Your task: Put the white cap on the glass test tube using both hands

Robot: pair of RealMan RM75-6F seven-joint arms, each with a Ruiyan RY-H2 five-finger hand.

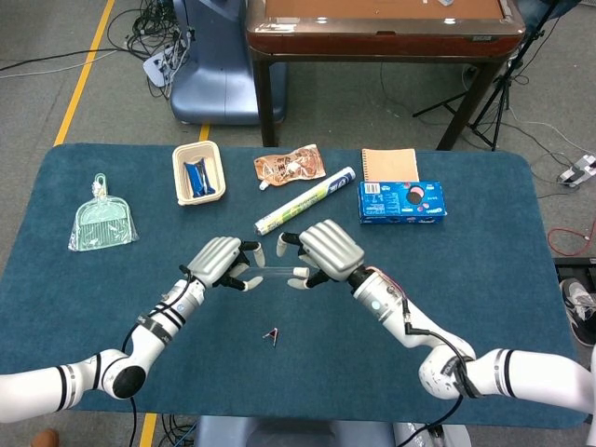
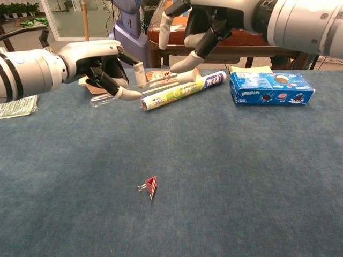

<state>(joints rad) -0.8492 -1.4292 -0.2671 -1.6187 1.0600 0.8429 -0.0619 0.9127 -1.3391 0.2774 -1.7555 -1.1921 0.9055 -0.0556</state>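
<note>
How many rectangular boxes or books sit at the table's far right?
2: a blue rectangular cookie box, and a tan spiral-bound notebook right behind it at the far edge. None seem hidden.

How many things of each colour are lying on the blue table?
Green: 2, the dustpan packet and the roll.
Blue: 1, the cookie box.
Orange-brown: 2, the snack bag and the notebook.
Cream: 1, the tray.
Red: 1, the binder clip.
Total: 7
</note>
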